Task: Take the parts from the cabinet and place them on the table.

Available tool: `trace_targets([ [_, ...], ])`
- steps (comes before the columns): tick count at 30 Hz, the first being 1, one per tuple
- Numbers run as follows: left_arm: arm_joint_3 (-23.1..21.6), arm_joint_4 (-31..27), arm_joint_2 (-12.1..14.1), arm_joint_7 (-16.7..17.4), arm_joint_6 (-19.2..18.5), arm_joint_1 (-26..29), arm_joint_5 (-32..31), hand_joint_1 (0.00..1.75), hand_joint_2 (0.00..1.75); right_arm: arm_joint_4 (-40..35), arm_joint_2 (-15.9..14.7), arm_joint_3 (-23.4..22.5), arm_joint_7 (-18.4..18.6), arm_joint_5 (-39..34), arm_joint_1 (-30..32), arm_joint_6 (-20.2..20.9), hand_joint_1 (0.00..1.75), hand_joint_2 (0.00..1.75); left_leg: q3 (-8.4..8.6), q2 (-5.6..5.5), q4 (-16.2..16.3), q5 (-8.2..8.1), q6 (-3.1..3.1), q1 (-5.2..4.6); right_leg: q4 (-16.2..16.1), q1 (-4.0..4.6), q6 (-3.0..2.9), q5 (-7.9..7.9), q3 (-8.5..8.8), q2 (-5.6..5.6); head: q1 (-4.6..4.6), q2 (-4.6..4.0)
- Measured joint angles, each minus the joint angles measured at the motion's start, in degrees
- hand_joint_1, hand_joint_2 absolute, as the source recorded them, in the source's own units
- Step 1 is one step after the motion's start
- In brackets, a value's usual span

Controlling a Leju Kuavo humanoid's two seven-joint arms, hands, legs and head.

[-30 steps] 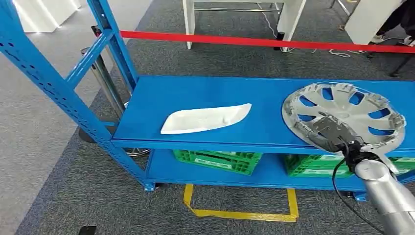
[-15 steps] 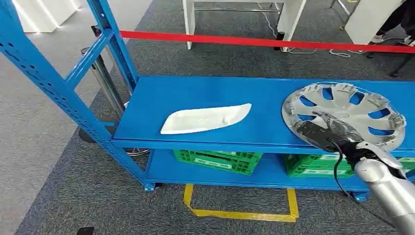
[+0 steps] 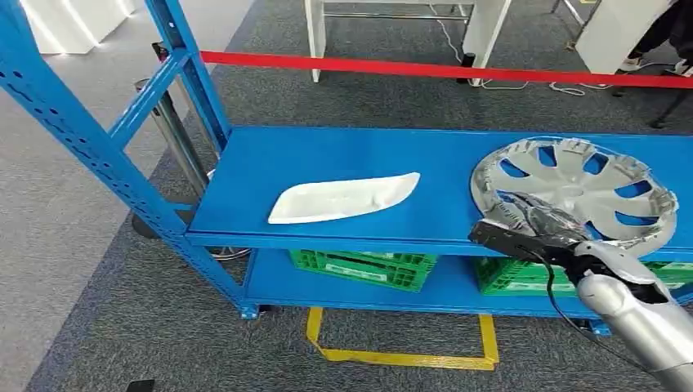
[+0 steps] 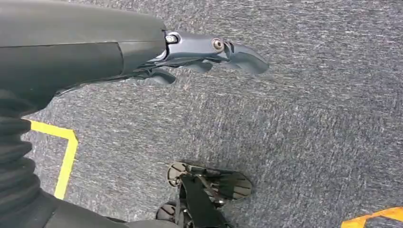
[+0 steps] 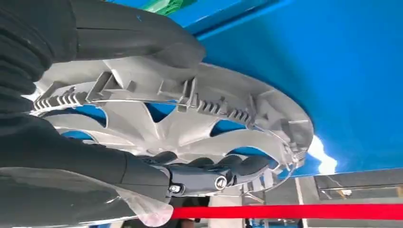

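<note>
A silver hubcap [image 3: 588, 184] lies face down at the right end of the blue cabinet shelf [image 3: 327, 155]. My right hand [image 3: 529, 224] is at its near-left rim. In the right wrist view the thumb [image 5: 142, 40] and fingers are apart, reaching over the hubcap [image 5: 190, 128] without gripping its rim. A white curved plastic part [image 3: 343, 198] lies near the shelf's middle, well left of that hand. My left hand [image 4: 199, 47] hangs over grey carpet, fingers loosely apart, holding nothing.
Green crates [image 3: 359, 268] [image 3: 523, 278] sit on the lower shelf. A blue slanted upright [image 3: 73, 131] and a metal post [image 3: 176, 139] stand at the left. Red barrier tape [image 3: 441, 70] runs behind the cabinet. Yellow tape [image 3: 400, 357] marks the floor in front.
My right hand has turned on its side and slid down and left from over the hubcap to its near rim, open and empty. The hubcap and white part have stayed put.
</note>
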Motion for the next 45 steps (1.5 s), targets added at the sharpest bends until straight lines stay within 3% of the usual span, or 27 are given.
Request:
trace_targets([
  [8, 0.8, 0.0, 0.0, 0.0, 0.1, 0.0, 0.3, 0.0, 1.75, -3.7, -1.4, 1.9, -0.3, 2.6, 4.7, -0.2, 0.0, 1.75, -0.03, -0.01, 0.0, -0.01, 0.0, 0.0, 0.0, 0.0, 0.0, -0.01, -0.05, -0.02, 0.0, 0.0],
  [20, 2.1, 0.2, -0.4, -0.1, 0.4, 0.1, 1.2, 0.0, 1.75, -14.3, -3.9, -0.6, 1.3, 11.8, 20.7, -7.8, 0.0, 1.75, -0.15, -0.18, 0.0, 0.0, 0.01, 0.0, 0.0, 0.0, 0.01, -0.01, -0.1, -0.26, 0.0, 0.0],
  [28, 3.3, 0.2, -1.0, -0.7, 1.0, 0.1, 1.8, 0.0, 1.75, -25.3, -3.7, -3.6, 6.1, 27.2, 33.7, -19.4, 0.0, 1.75, -0.19, -0.19, 0.0, -0.01, 0.01, 0.0, 0.0, 0.0, 0.0, -0.03, -0.12, -0.24, -0.02, 0.0],
  [33, 3.7, 0.2, -1.4, -0.7, 1.1, 0.0, 1.8, 0.0, 1.75, -28.6, -3.4, -3.7, 7.4, 29.8, 37.4, -20.9, 0.0, 1.75, -0.18, -0.16, 0.0, 0.0, 0.01, 0.0, 0.0, 0.0, 0.0, -0.03, -0.15, -0.18, 0.0, 0.0],
  [38, 3.8, 0.2, -1.5, -0.7, 1.4, 0.1, 1.8, 0.0, 1.75, -31.8, -3.4, -4.0, 12.8, 34.1, 42.0, -24.7, 0.0, 1.75, -0.18, -0.18, 0.0, 0.02, 0.03, 0.0, 0.0, 0.0, 0.0, -0.02, -0.1, -0.25, -0.02, 0.0],
  [45, 3.8, 0.2, -1.5, -0.7, 1.4, 0.0, 1.7, 0.0, 1.75, -32.9, -3.6, -4.5, 17.1, 30.5, 45.6, -25.2, 0.0, 1.75, -0.17, -0.17, 0.0, 0.02, 0.03, 0.0, 0.0, -0.01, 0.0, -0.02, -0.13, -0.23, 0.0, 0.0],
])
